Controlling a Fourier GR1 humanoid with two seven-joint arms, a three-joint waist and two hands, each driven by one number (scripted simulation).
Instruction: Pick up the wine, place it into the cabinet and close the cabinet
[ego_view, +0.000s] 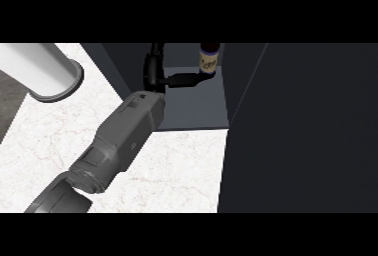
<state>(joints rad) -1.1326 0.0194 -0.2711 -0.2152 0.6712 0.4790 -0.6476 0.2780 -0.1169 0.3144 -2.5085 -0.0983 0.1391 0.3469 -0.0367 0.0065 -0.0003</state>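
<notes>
White stone with thin veins covers our desk (177, 165), and a dark cabinet (192, 107) stands at its far side. We see 1 grey arm reaching up from the low left edge of our view into the open cabinet. We take it for our left arm, since it comes in from the left, but we cannot be sure.

Our left hand (159, 70) is black and sits inside the cabinet. Its thumb points to the right, to the low part of the wine (210, 59), and its fingers point to the back of the cabinet. The hand looks open, but it is dark in there, so that is our best guess. We think the bottle stands by itself on the grey cabinet floor.

The wine stands upright near the back of the cabinet, with its pale label facing us. We see nothing else inside the cabinet.

A big dark panel (303, 130) fills the right side of our view. We think it is the open cabinet door. It must stay open while the arm is inside.

A white round pot (40, 70) stands on the desk at the far left, well apart from the cabinet. We cannot see what is in it.

Our right hand does not show.

The bottle seems to be in place, so drawing the hand back and shutting the door are left to do.
</notes>
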